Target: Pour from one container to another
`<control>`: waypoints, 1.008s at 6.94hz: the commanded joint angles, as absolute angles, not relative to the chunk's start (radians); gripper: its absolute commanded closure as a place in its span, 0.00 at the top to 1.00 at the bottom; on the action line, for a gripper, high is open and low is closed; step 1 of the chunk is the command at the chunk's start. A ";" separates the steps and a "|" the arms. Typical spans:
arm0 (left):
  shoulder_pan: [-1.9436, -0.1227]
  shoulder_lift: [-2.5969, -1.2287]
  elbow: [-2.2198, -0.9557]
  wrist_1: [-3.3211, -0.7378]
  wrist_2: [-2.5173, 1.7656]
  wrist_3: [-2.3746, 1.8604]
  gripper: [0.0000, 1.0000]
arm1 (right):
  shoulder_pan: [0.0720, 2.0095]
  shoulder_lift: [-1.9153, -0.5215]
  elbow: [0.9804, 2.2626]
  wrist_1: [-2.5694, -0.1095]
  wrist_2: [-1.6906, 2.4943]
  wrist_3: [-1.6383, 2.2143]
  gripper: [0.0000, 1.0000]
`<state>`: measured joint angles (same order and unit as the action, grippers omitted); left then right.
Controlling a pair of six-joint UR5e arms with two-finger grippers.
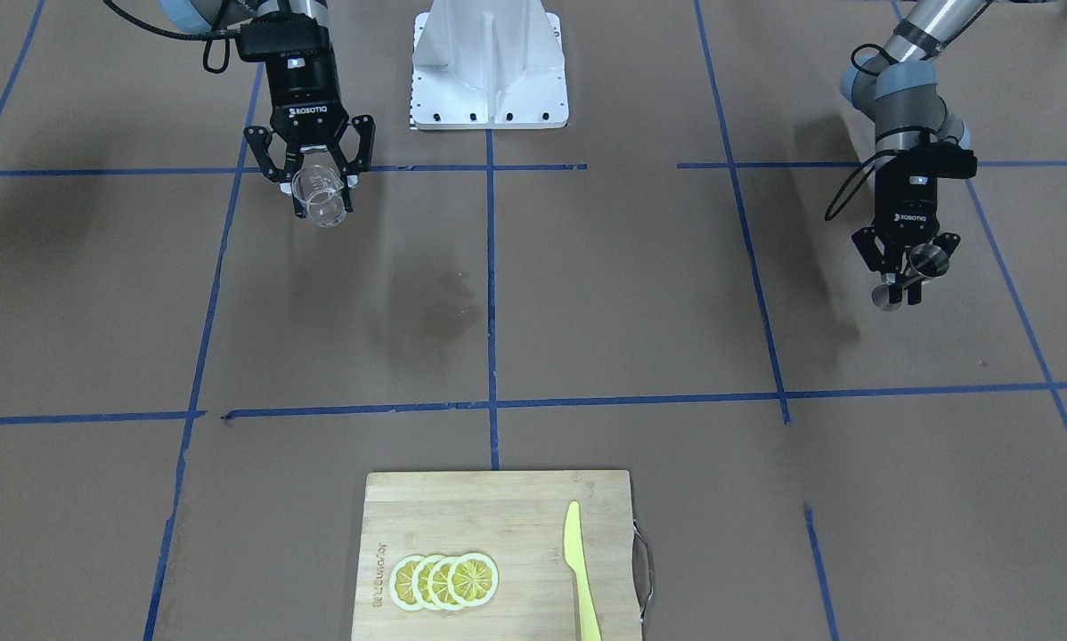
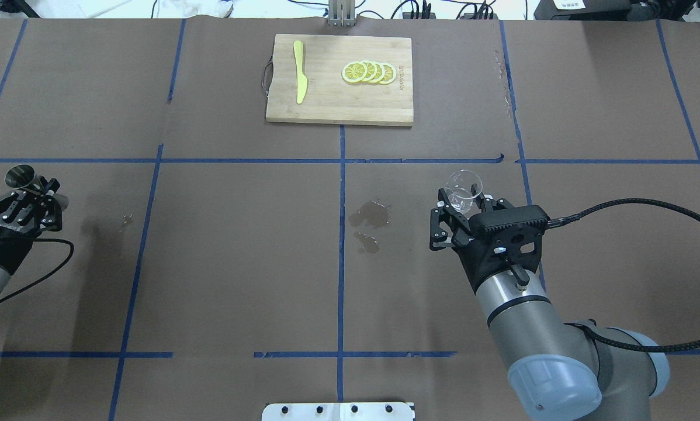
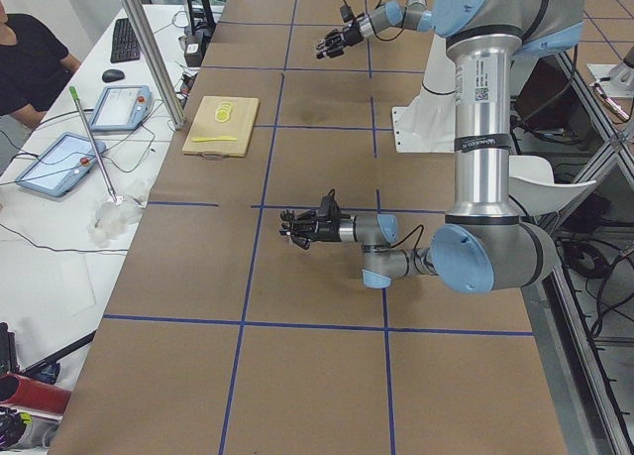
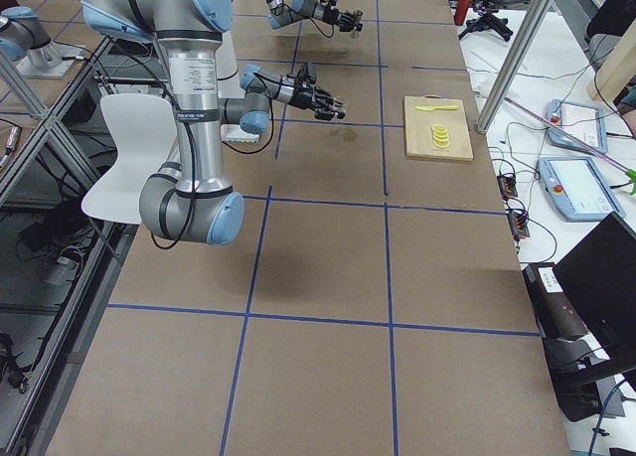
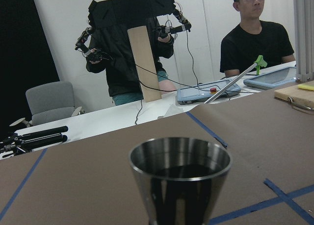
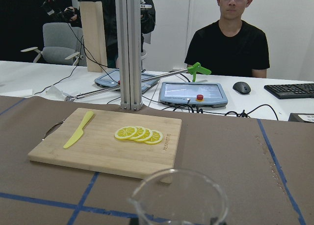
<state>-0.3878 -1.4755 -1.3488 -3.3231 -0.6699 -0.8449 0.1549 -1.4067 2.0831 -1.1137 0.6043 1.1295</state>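
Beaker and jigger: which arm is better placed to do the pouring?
Right, likely: the right gripper holds the glass beaker nearer the table's middle; the left gripper holds the jigger, far apart.

Only the upper cup of the metal jigger [image 5: 180, 178] shows, cut off at the bottom edge of the left wrist view. The glass beaker [image 6: 179, 198], blurred, is cut off at the bottom of the right wrist view. The cutting board [image 1: 498, 507] and knife [image 1: 576, 561] run off the front-facing view's lower edge.
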 commanded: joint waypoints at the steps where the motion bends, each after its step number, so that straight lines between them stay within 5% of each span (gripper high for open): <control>1: -0.385 -1.505 -1.316 -3.324 -0.641 -0.930 0.00 | 0.155 -1.407 2.083 -1.114 0.604 1.129 0.00; 7: -0.388 -1.490 -1.281 -3.321 -0.655 -0.910 0.00 | 0.155 -1.404 2.083 -1.114 0.617 1.129 0.00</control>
<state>-0.3888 -1.5049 -1.2784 -3.3223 -0.6279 -0.9135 0.1549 -1.4036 2.0834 -1.1137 0.6165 1.1290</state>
